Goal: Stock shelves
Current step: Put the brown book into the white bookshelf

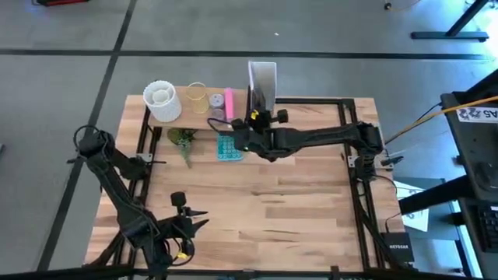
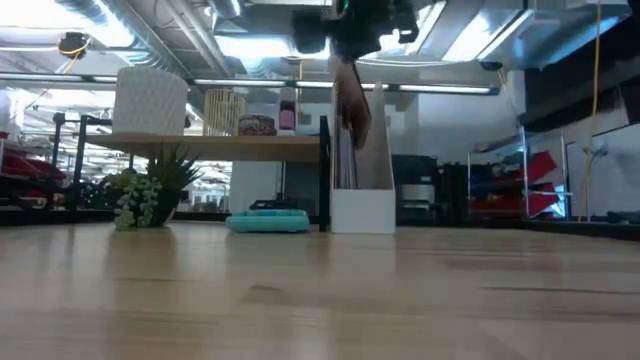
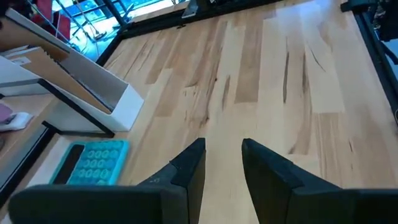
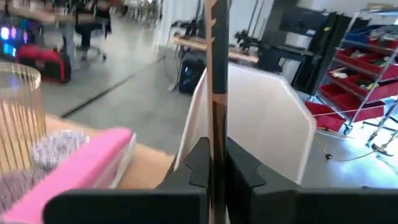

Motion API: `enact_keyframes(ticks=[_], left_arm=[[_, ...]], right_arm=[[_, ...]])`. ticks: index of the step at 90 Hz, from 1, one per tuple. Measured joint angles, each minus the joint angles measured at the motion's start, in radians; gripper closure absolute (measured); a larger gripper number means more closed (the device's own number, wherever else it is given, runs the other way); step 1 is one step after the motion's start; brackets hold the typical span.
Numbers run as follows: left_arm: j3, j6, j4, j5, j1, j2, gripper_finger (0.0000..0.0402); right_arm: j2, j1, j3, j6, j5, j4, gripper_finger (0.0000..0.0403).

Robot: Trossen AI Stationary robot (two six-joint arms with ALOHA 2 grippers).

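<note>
My right jaws (image 4: 214, 163) clamp a thin folder (image 4: 217, 74) above the white file box (image 2: 362, 160); next, lower it in.

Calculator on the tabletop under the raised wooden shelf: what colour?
Teal calculator, clearest in the left wrist view.

The right gripper (image 1: 250, 127) reaches beside the white file box (image 1: 263, 84), fingers clamped (on something thin); the left gripper (image 1: 204, 218) waits well apart, fingers parted.
</note>
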Motion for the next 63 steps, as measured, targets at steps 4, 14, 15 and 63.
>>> enact_keyframes(ticks=[4,14,15,63], left_arm=[[0.0,-0.002,-0.001,0.0,0.0,0.0,0.0311],[0.0,-0.01,-0.002,0.0,0.0,0.0,0.0311],[0.0,-0.011,-0.002,0.0,0.0,0.0,0.0311],[0.001,-0.04,-0.005,0.005,-0.007,-0.001,0.0311]], right_arm=[[0.004,-0.007,0.0,0.001,-0.001,0.001,0.0401],[0.022,-0.008,0.001,0.008,0.002,0.01,0.0401],[0.023,-0.008,0.0,0.011,0.002,0.008,0.0401],[0.029,-0.01,-0.078,0.082,-0.027,-0.016,0.0361]])
